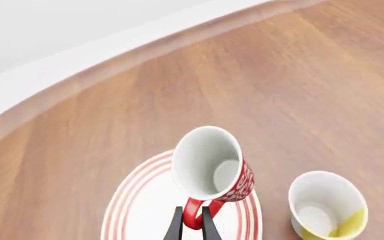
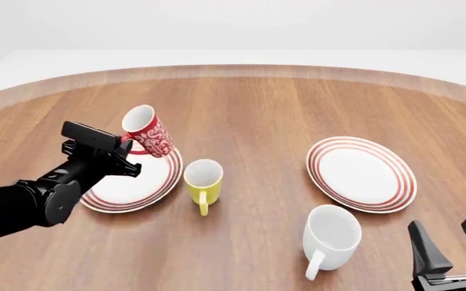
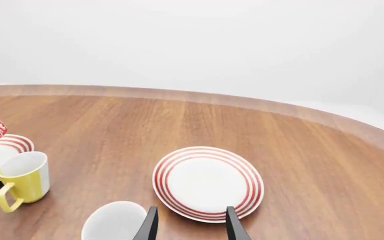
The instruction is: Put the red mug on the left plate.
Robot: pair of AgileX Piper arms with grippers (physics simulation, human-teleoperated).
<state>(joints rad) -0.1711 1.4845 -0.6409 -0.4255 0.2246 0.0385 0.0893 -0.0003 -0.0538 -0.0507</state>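
Note:
The red mug, with its white swirl pattern, hangs tilted over the far part of the left plate. My left gripper is shut on its red handle. In the left wrist view the handle sits between the two dark fingers, the mug shows its white inside, and the ringed plate lies beneath it. Whether the mug's base touches the plate I cannot tell. My right gripper stands open near the table's front right, holding nothing.
A yellow mug stands just right of the left plate. A second ringed plate lies at the right, with a plain white mug in front of it, close to my right gripper. The table's curved far edge runs behind.

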